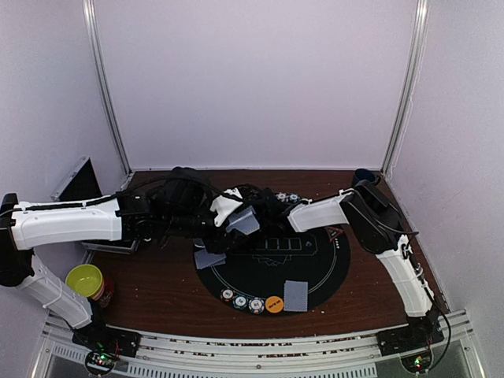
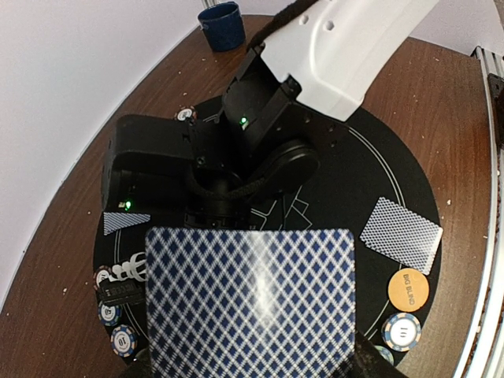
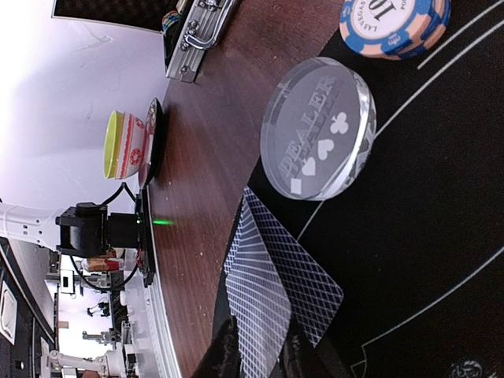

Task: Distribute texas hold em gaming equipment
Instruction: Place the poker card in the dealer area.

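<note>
Card (image 2: 250, 299) clamped in left tool (image 2: 252, 370); right tool (image 3: 260, 358) at mat (image 3: 425, 260) edge, grip unclear.

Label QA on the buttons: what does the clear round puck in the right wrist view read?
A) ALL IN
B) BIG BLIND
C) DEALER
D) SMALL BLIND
C: the clear puck has DEALER engraved across it above small card-suit symbols. It lies at the edge of the black mat, near a striped chip.
</note>
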Robot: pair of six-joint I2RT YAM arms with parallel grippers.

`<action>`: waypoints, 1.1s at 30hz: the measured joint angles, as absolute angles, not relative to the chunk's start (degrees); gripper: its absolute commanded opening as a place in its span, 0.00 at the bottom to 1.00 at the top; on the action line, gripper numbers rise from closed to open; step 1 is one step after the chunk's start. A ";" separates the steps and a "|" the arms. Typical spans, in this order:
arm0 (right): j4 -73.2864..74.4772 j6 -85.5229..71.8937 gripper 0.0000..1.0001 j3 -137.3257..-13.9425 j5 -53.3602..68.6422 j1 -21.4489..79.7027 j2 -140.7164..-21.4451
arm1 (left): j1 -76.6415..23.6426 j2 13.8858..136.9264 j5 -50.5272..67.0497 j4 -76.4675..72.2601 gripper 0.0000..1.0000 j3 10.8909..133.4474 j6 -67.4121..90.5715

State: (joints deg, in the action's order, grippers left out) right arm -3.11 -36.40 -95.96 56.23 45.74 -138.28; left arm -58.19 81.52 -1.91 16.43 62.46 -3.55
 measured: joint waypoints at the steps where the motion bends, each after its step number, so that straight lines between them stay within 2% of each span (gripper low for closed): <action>1: -2.79 -36.14 0.21 -95.96 56.05 45.74 -138.28 | -58.19 81.52 -1.93 16.45 0.60 62.46 -3.57; 7: 0.25 -33.34 0.27 -95.98 54.11 45.74 -138.23 | -58.19 81.52 -1.91 16.45 0.60 62.46 -3.57; 33: 7.79 -25.71 0.33 -99.66 49.19 47.18 -137.99 | -58.19 81.52 -1.91 16.43 0.60 62.46 -3.57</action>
State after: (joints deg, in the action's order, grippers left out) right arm 7.79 -25.71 -99.66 49.19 47.18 -137.99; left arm -58.19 81.52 -1.91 16.43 62.46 -3.57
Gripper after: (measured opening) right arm 0.322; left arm 0.597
